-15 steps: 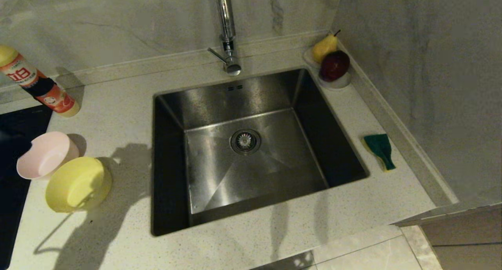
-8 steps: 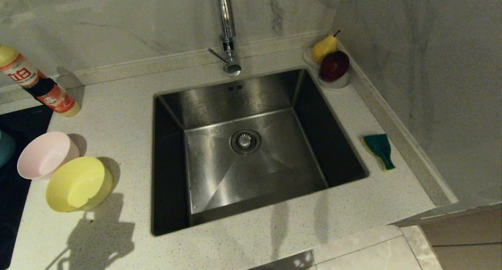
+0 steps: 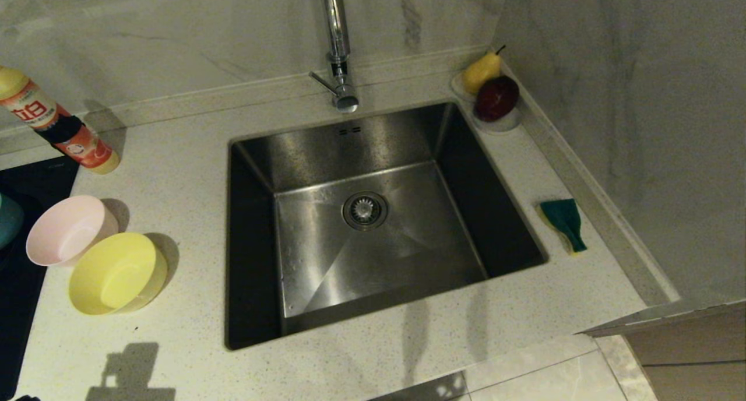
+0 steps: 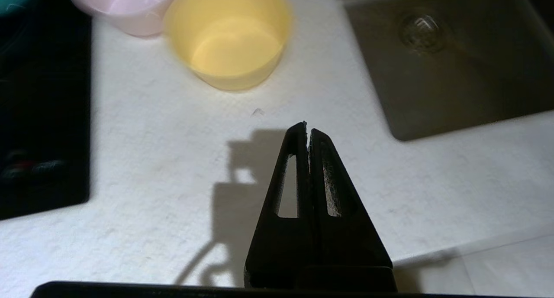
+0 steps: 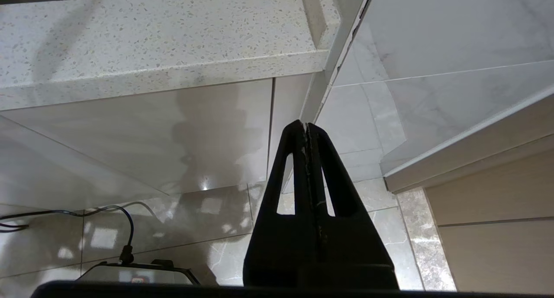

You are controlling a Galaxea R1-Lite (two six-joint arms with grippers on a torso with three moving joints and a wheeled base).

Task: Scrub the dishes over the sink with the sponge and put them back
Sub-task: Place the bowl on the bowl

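Neither arm shows in the head view; only the wrist views catch them. The left pincer (image 4: 307, 131), its black fingers pressed together on nothing, hangs over the pale speckled stone bench (image 3: 175, 156), casting a shadow on it, short of the round yellow plastic bowl (image 3: 116, 273). The right pincer (image 5: 305, 129), likewise closed and empty, sits parked below the bench edge, in front of glossy cabinet fronts and marbled floor tiles.

The head view alone shows the fan-shaped sponge (image 3: 564, 223), green scouring face up over yellow foam, lying on the bench right of the square brushed steel sink (image 3: 373, 226). The sink holds only its round drain strainer (image 3: 365, 210), with a chrome tap (image 3: 338, 45) behind. Left of the sink the yellow bowl touches the pale pink plastic bowl (image 3: 67, 229); a sliver of light blue bowl (image 3: 9, 220) sits on a black surface at the edge. An orange-labelled bottle (image 3: 55, 127) leans by the marble wall, and a small white dish (image 3: 501, 124) in the corner carries a yellow pear (image 3: 481, 71) and a dark red apple (image 3: 496, 97).
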